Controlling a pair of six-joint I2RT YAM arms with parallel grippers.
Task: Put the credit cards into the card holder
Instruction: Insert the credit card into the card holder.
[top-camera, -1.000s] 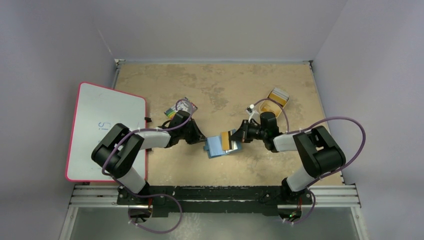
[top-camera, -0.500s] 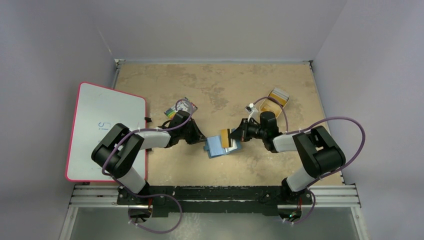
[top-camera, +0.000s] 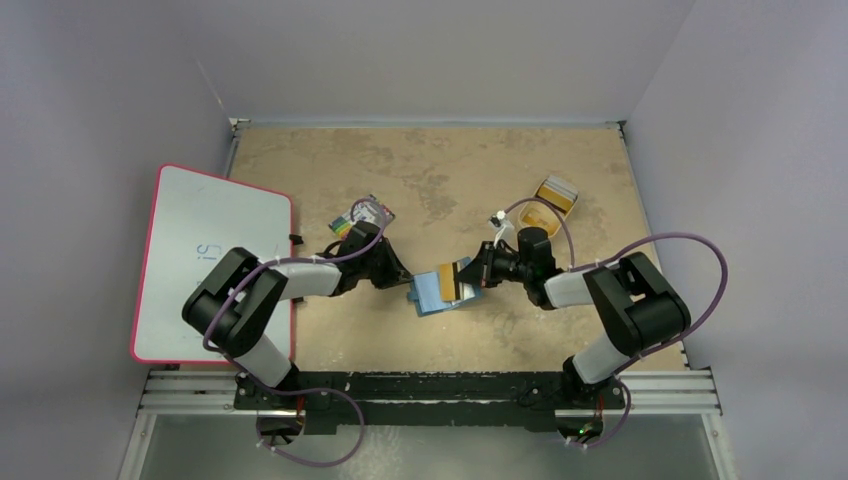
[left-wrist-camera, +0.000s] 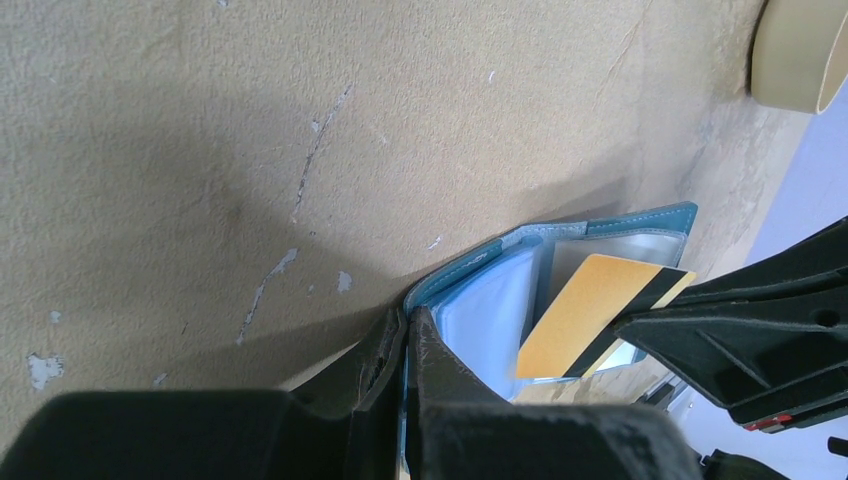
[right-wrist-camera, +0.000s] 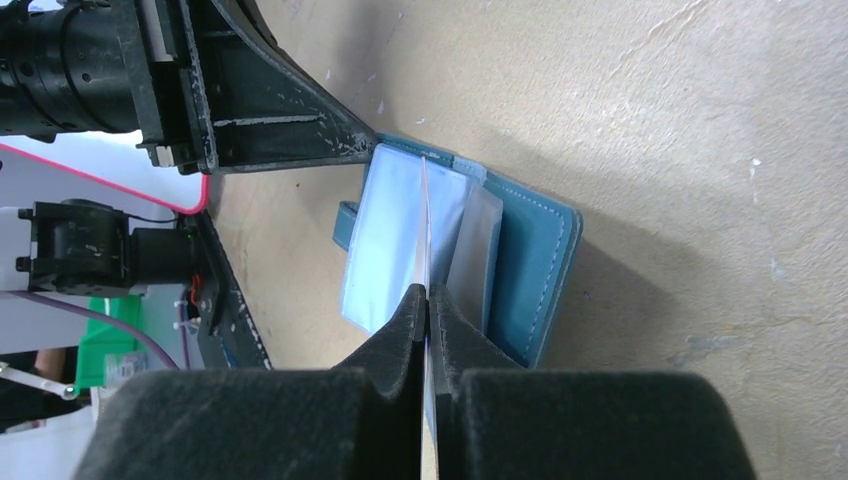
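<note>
The teal-blue card holder (top-camera: 432, 292) lies open mid-table, its light blue pockets up. My left gripper (top-camera: 406, 281) is shut on the holder's left flap (left-wrist-camera: 470, 275), with the fingertips (left-wrist-camera: 408, 322) pinching the edge. My right gripper (top-camera: 476, 271) is shut on an orange-yellow credit card with a black stripe (top-camera: 451, 279). It holds the card over the holder's pockets. The left wrist view shows the card's (left-wrist-camera: 590, 312) face. In the right wrist view the card (right-wrist-camera: 425, 215) is edge-on above the holder's pockets, pinched by my right gripper (right-wrist-camera: 427, 296).
A shallow tan tray (top-camera: 541, 214) at the back right holds more orange and whitish cards (top-camera: 557, 192); its rim shows in the left wrist view (left-wrist-camera: 800, 50). A striped flat pack (top-camera: 362, 214) lies behind the left arm. A pink-rimmed whiteboard (top-camera: 215, 250) overhangs the left edge.
My right gripper has shifted slightly left with the card, farther over the holder's pockets. The left arm has not moved.
</note>
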